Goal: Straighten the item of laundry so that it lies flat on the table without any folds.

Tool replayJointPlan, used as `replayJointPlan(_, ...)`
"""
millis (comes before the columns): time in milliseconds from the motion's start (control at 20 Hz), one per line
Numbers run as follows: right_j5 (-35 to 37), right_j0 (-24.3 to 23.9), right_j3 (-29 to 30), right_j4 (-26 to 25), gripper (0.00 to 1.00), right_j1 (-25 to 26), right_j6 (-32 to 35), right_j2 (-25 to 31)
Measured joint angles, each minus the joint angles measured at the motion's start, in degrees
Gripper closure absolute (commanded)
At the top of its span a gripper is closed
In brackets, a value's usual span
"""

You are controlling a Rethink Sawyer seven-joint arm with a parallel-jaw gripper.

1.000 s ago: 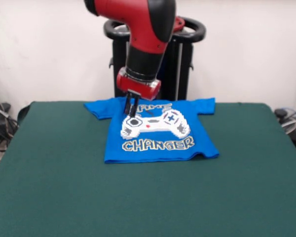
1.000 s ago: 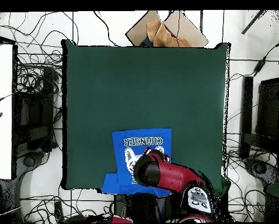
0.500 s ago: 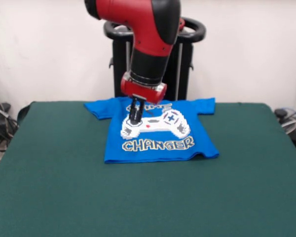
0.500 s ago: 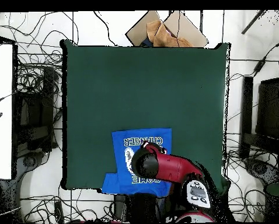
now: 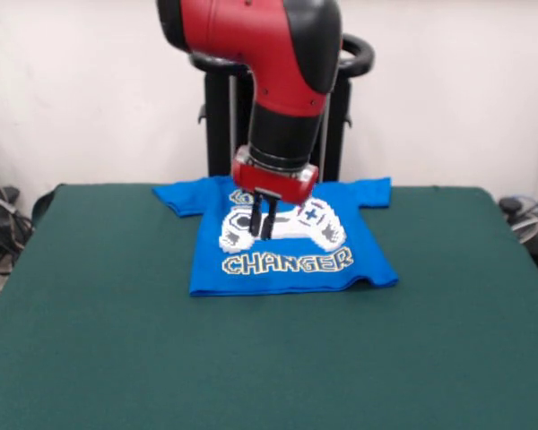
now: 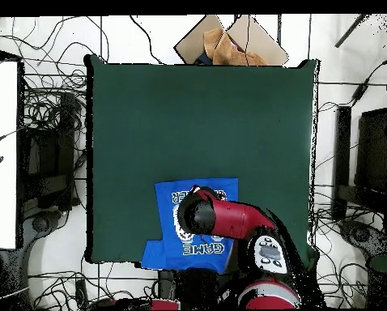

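Hanging down over the middle of the shirt in the front view, the gripper point(image 5: 263, 221) is showing two dark fingers point(image 5: 255, 220) with a narrow gap between them, slightly parted, holding nothing, their tips sitting over the white controller print; whether they are touching the cloth is hard to say. The blue T-shirt point(image 5: 287, 260) is lying on the green table point(image 5: 251, 358) toward the far side, print up, both short sleeves spread out sideways, the word "CHANGER" reading clearly below the controller. The hem is looking a little wavy at its right corner, with a small ripple there. The red and black arm point(image 5: 278, 81) is coming down from above and covering part of the upper lettering.

Switching to the overhead view, the arm point(image 6: 221, 219) is lying across the shirt point(image 6: 168, 223) and hiding the gripper completely. The shirt is sitting close to the table's point(image 6: 197, 121) bottom edge, its neck end toward that edge, one sleeve reaching out to the left, with the big stretch of green cloth above it.
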Motion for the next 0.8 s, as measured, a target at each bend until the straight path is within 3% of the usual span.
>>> replayJointPlan(800,-1.37,3.21,-3.72,0.02,1.0,8.44,0.0,0.15)
